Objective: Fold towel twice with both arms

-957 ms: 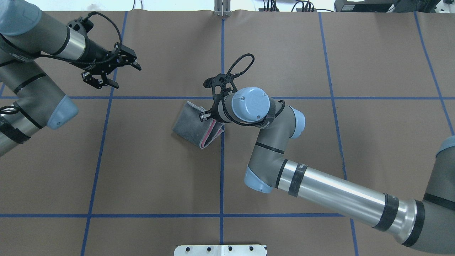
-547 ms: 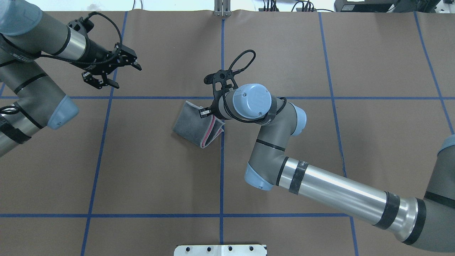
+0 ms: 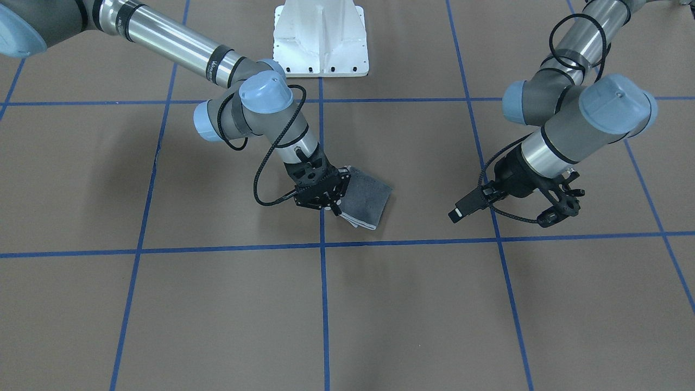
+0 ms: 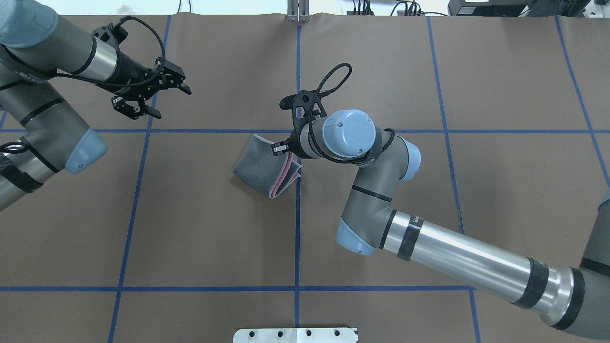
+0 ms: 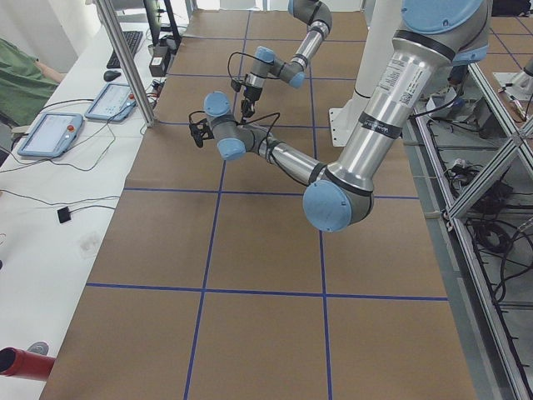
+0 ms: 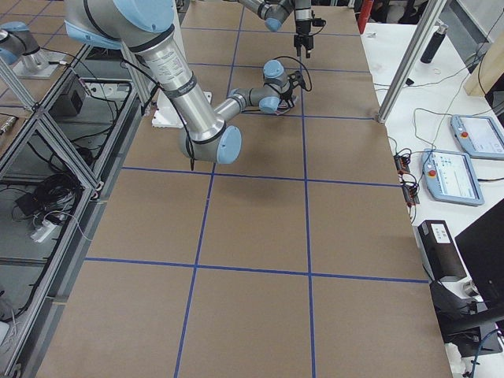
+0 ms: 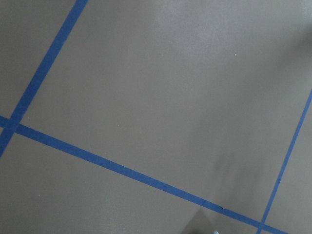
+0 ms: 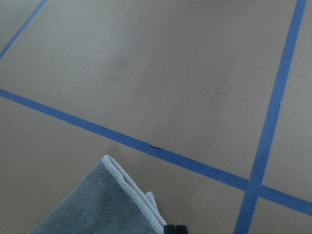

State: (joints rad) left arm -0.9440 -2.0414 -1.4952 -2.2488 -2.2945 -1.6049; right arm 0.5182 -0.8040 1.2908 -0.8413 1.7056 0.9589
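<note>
The towel (image 4: 259, 164) lies folded on the brown table near the middle, dark grey face up, with a pink strip and the pale hem showing along its right edge. It also shows in the front-facing view (image 3: 370, 198) and in the right wrist view (image 8: 97, 209). My right gripper (image 4: 281, 149) is at the towel's far-right edge. Its jaws are shut, with the cloth's edge lifted a little. My left gripper (image 4: 167, 101) is open and empty, well off to the towel's left and farther back (image 3: 563, 208).
Blue tape lines (image 4: 297, 214) divide the brown table cover into squares. The white pedestal base (image 3: 320, 38) stands at the robot's edge of the table. A bench with tablets (image 5: 50, 133) runs along the far side.
My right wrist has risen a little, with the gripper still at the towel's edge. The towel has stayed in place, but its gripped edge has been raised a little. The left arm has not moved.
</note>
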